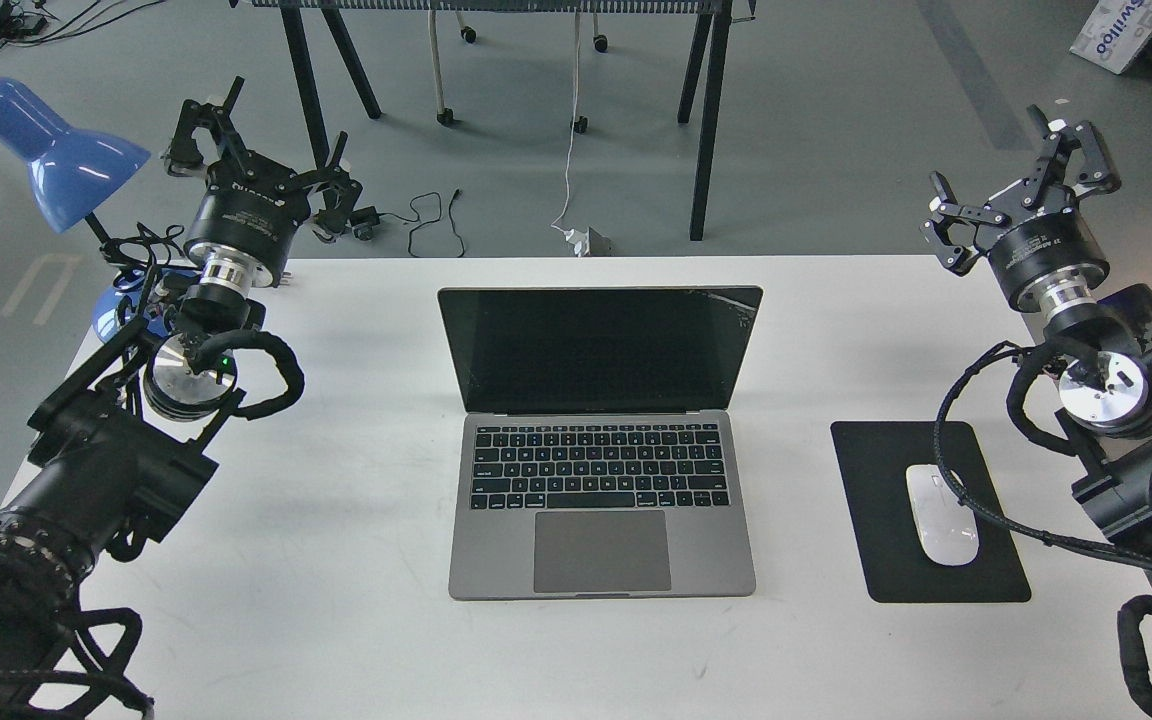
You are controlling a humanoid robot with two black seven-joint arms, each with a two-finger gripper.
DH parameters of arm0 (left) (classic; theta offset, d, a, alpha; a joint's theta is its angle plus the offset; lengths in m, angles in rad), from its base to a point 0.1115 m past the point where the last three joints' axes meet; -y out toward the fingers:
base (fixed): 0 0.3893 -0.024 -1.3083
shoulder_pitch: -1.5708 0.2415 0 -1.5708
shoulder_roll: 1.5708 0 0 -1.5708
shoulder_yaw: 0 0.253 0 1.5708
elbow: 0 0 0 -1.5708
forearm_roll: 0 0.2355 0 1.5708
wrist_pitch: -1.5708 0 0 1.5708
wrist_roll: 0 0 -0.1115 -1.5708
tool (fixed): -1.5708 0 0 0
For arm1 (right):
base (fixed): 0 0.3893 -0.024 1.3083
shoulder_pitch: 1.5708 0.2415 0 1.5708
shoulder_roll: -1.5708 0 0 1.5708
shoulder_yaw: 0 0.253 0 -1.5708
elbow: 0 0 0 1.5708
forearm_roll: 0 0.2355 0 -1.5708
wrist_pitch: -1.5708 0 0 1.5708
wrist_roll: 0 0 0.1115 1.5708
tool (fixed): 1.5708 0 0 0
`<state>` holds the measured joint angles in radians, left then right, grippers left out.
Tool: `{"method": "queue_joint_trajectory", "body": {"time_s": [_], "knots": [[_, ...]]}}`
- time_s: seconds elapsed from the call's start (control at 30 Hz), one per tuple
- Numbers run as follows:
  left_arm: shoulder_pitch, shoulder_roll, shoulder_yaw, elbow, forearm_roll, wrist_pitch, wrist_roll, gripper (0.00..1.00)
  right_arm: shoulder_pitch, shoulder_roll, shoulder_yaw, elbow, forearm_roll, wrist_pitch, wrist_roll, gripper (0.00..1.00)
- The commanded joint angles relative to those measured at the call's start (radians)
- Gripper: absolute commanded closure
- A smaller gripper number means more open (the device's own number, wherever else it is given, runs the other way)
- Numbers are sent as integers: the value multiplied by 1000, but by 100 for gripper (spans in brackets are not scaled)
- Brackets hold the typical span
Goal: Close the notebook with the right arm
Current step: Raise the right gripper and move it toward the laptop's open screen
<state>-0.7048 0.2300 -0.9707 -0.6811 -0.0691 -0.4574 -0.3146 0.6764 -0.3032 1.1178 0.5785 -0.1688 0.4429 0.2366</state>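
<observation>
The thin grey metal notebook sits wide open in the middle of the white surface, and the right arm's black tool, fingers spread, hangs well apart, so a fast push could slam or crack its black screen.

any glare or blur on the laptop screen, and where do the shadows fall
Head view: sharp throughout, no motion blur. The notebook screen is dark, with only a faint bright streak of glare near its top right corner. Lighting is soft and even; the left arm casts a pale, diffuse shadow on the white table. Both the left pincer and the right pincer are in focus and open.
</observation>
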Motion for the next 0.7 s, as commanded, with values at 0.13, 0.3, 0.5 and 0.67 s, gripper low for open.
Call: {"method": "queue_joint_trajectory", "body": {"time_s": [0.13,0.3,0.5,0.67], "knots": [[-1,0,10,0,0,6,-75,0,0,1,-7,14,3,4,0,0],[-1,3,12,0,5,-6,-73,0,54,4,-58,9,2,-9,-3,0],[-1,5,13,0,6,-17,-72,0,118,87,-176,0,0,-47,-3,0],[1,5,13,0,6,-17,-70,0,127,165,-240,-2,-1,-59,-3,0]]}}
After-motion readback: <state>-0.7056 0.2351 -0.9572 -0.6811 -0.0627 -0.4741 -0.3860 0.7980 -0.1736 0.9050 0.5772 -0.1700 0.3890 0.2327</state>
